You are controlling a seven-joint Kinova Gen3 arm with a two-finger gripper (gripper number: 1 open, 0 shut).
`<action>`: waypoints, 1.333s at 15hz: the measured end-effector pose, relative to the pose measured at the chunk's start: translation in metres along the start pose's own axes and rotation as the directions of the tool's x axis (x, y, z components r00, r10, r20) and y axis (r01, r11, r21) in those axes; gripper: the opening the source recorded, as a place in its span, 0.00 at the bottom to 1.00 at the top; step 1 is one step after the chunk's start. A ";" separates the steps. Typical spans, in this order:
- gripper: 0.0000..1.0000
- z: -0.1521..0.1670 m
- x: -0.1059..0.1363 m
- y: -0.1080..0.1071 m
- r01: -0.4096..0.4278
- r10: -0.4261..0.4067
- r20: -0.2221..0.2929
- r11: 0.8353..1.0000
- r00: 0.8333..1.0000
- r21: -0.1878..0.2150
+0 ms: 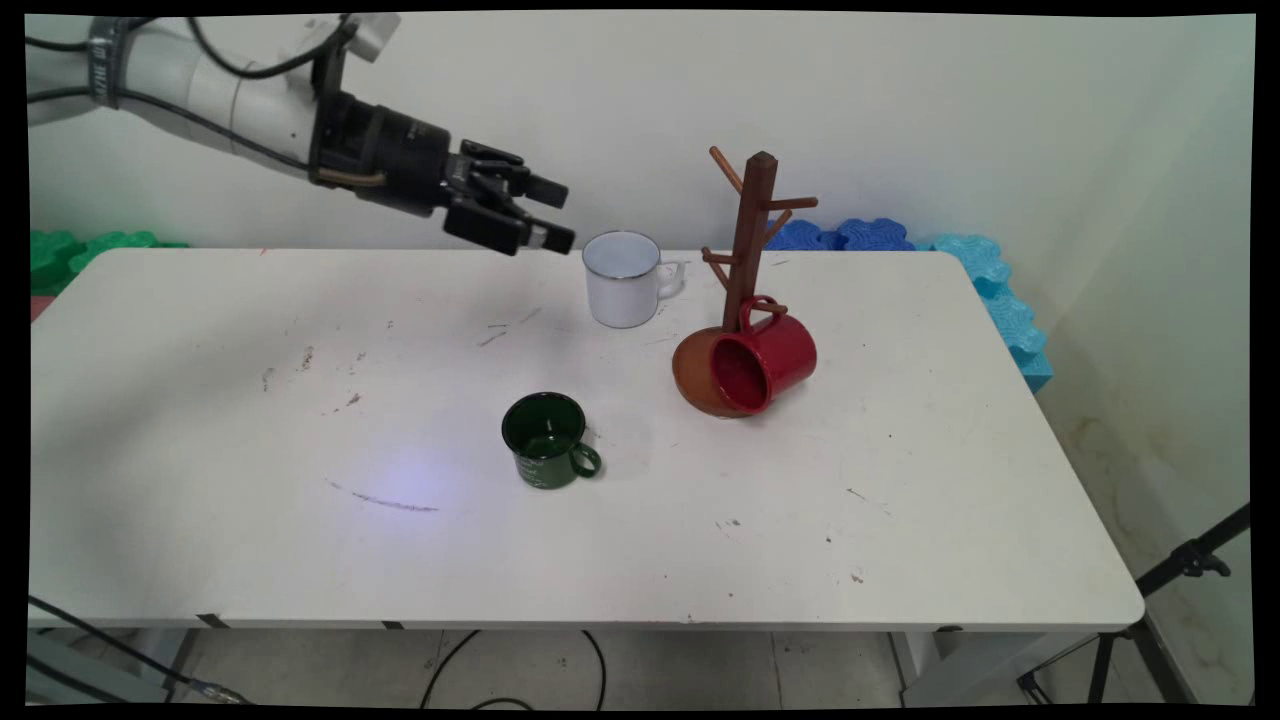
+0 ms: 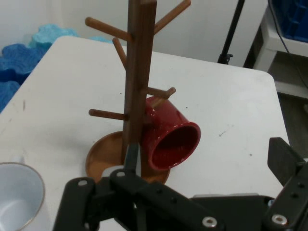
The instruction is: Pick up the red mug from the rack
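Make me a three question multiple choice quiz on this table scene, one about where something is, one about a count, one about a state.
1. Where is the red mug?
A. Hanging on the wooden mug tree
B. Inside the green mug
C. In the gripper

2. How many mugs are there?
A. Two
B. Three
C. Five

3. How does the white mug sit?
A. Upside down
B. On its side
C. Upright

Key: 1 A, its handle is hooked over a low peg; 2 B, red, green and white; 3 C, its open mouth faces up.
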 end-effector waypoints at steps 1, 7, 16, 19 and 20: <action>1.00 0.006 0.006 0.008 0.024 -0.024 0.003 1.000 1.000 0.013; 1.00 0.056 0.023 0.067 0.116 -0.120 0.049 0.990 0.992 0.081; 1.00 0.137 0.006 0.125 0.189 -0.215 0.142 0.965 0.966 0.180; 1.00 0.162 -0.001 0.134 0.208 -0.243 0.161 0.955 0.957 0.211; 1.00 0.170 -0.004 0.137 0.215 -0.254 0.167 0.951 0.953 0.221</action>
